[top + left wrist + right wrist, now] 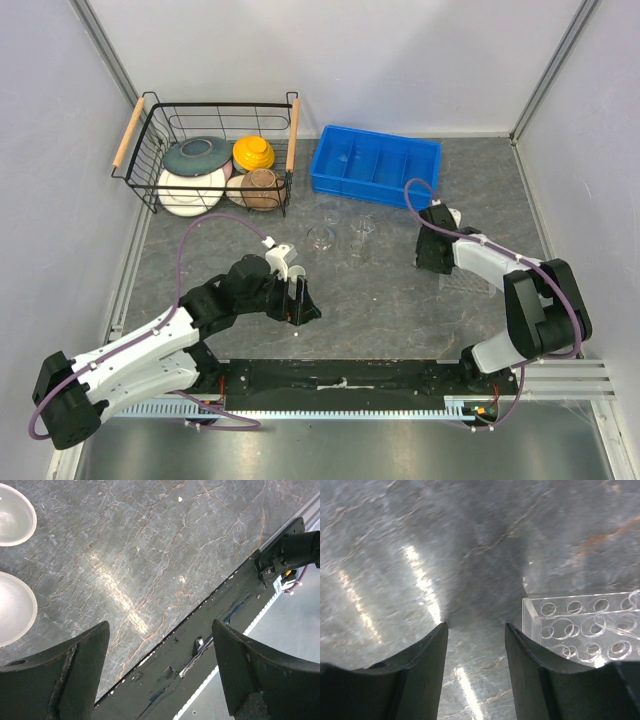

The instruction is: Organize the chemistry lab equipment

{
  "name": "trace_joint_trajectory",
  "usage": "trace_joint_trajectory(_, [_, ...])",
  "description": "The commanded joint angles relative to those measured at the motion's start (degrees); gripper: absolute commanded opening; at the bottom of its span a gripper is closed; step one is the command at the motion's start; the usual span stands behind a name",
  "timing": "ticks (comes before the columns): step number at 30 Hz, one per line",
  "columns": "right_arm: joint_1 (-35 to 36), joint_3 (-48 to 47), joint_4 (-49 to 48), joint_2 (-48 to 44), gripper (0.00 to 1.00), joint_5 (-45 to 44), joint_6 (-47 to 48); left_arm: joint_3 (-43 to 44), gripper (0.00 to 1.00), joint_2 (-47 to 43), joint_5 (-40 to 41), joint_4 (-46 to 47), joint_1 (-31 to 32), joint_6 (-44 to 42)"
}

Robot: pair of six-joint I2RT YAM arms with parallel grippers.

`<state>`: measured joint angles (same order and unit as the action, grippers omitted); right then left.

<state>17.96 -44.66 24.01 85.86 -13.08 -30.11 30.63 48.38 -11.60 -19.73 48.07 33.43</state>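
R gripper [475, 627] part open, empty; rack [580, 630] lower right, just beside its finger [530, 680]; closing in could clip the corner, shove it. L gripper [159, 625] wide open, empty; bulbs [15, 607] at left edge.

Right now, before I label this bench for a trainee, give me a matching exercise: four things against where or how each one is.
1 blue tray
2 wire basket
3 clear rack
4 left pincer

a holds coloured bowls
b open over bare table
c beside the right pincer
d far side, right of the basket

Pairs: 1-d, 2-a, 3-c, 4-b.
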Motion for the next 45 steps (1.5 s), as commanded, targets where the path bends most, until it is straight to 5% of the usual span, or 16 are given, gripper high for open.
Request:
trace_joint_trajectory(1, [-4.3, -1.2, -0.4, 0.4, 0.57, 0.1, -0.1, 2.9, 0.89, -0.2, 1.8, -0.5, 0.0, 0.9])
trace_joint_trajectory(13, [-11.7, -5.2, 0.6, -0.4, 0.57, -0.6, -3.3, 8.9, 0.9, 0.4, 4.6, -7.4, 0.0, 1.1])
trace_joint_trajectory(29, [-4.8, -36.8, 5.5, 9.6, 0.61, 5.5, 0.9, 29.7, 0.93, 13.9, 15.6, -17.8, -1.1, -3.2])
trace_joint_trajectory(35, [3.7, -36.9, 7.8, 10.5, 0.61, -1.2, 3.9, 31.2, 0.93, 16.3, 15.5, -17.5, -4.1, -3.0])
trace_joint_trajectory(45, [5.6, -26.2, 4.2, 9.2, 0.63, -7.0, 5.9, 26.2, 0.93, 16.2, 11.8, -15.0, -10.1, -2.1])
